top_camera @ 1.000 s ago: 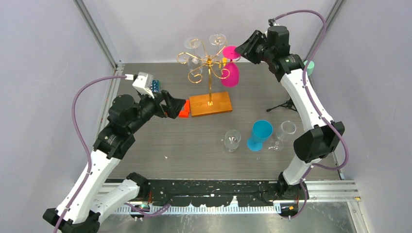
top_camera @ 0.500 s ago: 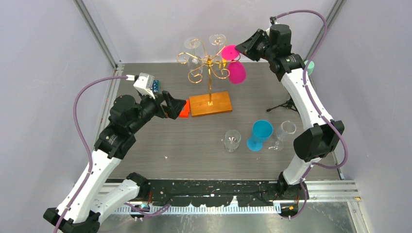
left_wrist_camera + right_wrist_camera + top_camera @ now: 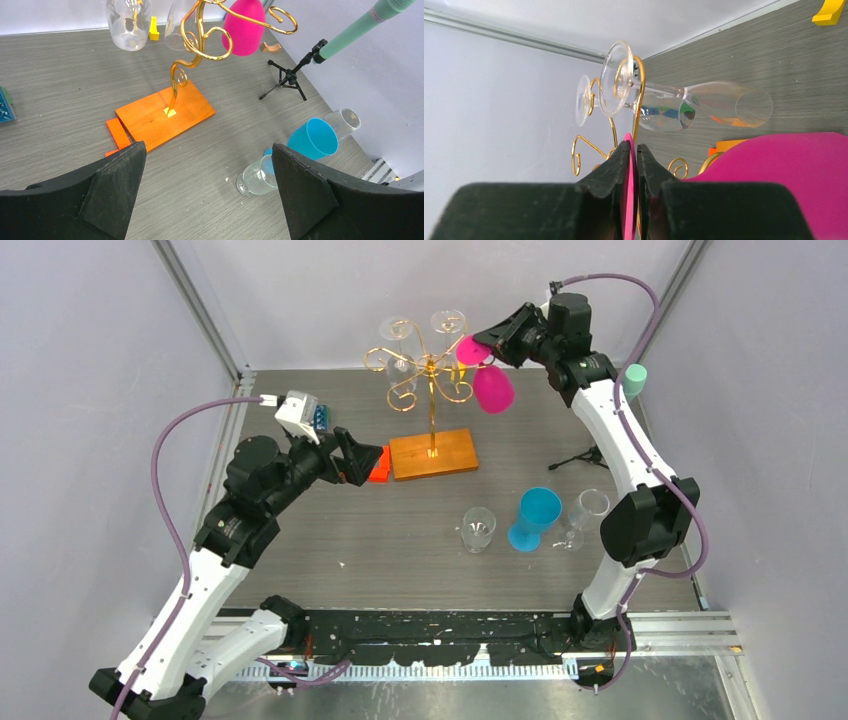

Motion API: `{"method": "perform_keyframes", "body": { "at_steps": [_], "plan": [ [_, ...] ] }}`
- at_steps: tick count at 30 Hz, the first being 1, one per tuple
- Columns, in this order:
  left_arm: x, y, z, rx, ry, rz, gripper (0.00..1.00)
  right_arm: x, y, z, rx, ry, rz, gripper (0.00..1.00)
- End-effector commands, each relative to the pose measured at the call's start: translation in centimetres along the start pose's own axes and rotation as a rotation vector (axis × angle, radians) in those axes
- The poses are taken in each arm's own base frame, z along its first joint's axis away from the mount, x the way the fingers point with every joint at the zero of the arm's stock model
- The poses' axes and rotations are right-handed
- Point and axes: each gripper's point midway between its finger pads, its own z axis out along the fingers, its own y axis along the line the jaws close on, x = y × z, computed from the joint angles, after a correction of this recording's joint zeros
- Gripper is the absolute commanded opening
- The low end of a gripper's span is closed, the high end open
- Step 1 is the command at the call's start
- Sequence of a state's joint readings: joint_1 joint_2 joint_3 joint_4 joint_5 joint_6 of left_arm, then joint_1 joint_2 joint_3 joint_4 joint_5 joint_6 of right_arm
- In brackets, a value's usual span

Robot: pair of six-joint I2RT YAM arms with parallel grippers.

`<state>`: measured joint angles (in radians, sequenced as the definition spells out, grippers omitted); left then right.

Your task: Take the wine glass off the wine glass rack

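The wine glass rack (image 3: pixel 430 368) is gold wire on an orange-brown wooden base (image 3: pixel 433 453). My right gripper (image 3: pixel 487 342) is shut on the foot (image 3: pixel 629 150) of a pink wine glass (image 3: pixel 493 390), at the rack's right scroll arm. The glass hangs bowl down and tilts right, and shows in the left wrist view (image 3: pixel 244 27). I cannot tell whether its stem is free of the wire. Two clear glasses (image 3: pixel 398 332) (image 3: pixel 447 320) hang on the rack. My left gripper (image 3: pixel 365 462) is open and empty, high at the left of the base.
A blue cup (image 3: pixel 536 515), an upright clear glass (image 3: pixel 478 528) and another upright clear glass (image 3: pixel 590 508) sit at the front right. A small black tripod (image 3: pixel 585 457) with a mint-green tube (image 3: pixel 634 378) stands right. An orange block (image 3: pixel 379 468) lies by the base.
My right gripper has tilted the pink glass a little, and its bowl has swung away from the rack pole. The left arm has not moved.
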<state>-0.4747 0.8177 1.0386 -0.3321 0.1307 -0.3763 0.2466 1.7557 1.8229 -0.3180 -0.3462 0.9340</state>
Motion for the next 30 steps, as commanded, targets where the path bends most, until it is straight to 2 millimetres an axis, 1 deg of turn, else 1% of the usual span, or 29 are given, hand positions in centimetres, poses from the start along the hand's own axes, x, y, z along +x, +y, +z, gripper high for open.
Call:
{"method": "perform_keyframes", "body": {
  "at_steps": [1,2,4,10,12,17,23,25,30],
  "plan": [
    [-1.5,0.1,-0.3,-0.004,-0.064,0.031,1.00,0.3,0.8,0.0,-0.035,0.018,0.030,0.11],
    [-1.5,0.1,-0.3,-0.005,-0.065,0.030,1.00,0.2,0.9,0.0,-0.034,0.012,0.029,0.07],
    [-1.5,0.0,-0.3,-0.003,-0.065,0.031,1.00,-0.2,1.0,-0.2,-0.031,-0.007,0.024,0.01],
    [-1.4,0.1,-0.3,-0.008,-0.062,0.031,1.00,-2.0,2.1,-0.9,-0.055,-0.103,0.011,0.00],
    [-1.4,0.2,-0.4,-0.010,-0.064,0.032,1.00,-2.7,2.9,-1.5,-0.073,-0.143,0.003,0.00],
    [-1.4,0.2,-0.4,-0.012,-0.065,0.031,1.00,-3.9,3.5,-2.8,-0.092,-0.230,0.011,0.00],
    [-1.4,0.2,-0.3,-0.014,-0.063,0.029,1.00,-3.9,3.8,-4.4,-0.096,-0.258,0.016,0.00],
    [-1.4,0.2,-0.3,-0.014,-0.064,0.027,1.00,-3.6,3.6,-4.7,-0.092,-0.255,0.022,0.00],
    [-1.4,0.3,-0.3,-0.020,-0.063,0.025,1.00,-2.8,3.8,-5.3,-0.104,-0.225,0.048,0.00]
  ]
}}
